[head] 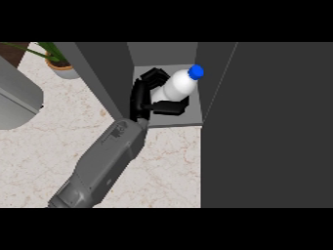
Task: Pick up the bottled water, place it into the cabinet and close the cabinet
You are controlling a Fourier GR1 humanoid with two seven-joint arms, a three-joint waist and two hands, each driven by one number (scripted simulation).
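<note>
Closest to the camera, a grey forearm (104, 161) comes in from the lower left edge and slants up to the right across the pale marbled tabletop (46, 146). Its lower end is cut off at the edge of the view. At its far end the left hand (141, 95) is inside the open cabinet (104, 73). Its black fingers (170, 106) are curled around the water bottle (177, 87), one part arching over the far side and another crossing the near side.

The bottle is white with a blue cap (196, 72) and leans with the cap towards the upper right. Its lower part is hidden behind the fingers. It is inside the cabinet opening, above the light grey shelf (173, 122). Whether its base touches the shelf cannot be told.

A large dark grey panel (284, 122) fills the right side of the view. It runs out of the picture, and it is hard to tell whether it is the cabinet's door or its side. The cabinet's back is in shadow and only partly visible above the bottle.

At the upper left, a potted plant (62, 66) stands on the tabletop just beside the cabinet's left wall, its leaves cut off at the top. Further left is a big rounded grey shape (7, 93), only partly in view and too cropped to identify. The right hand does not show.
</note>
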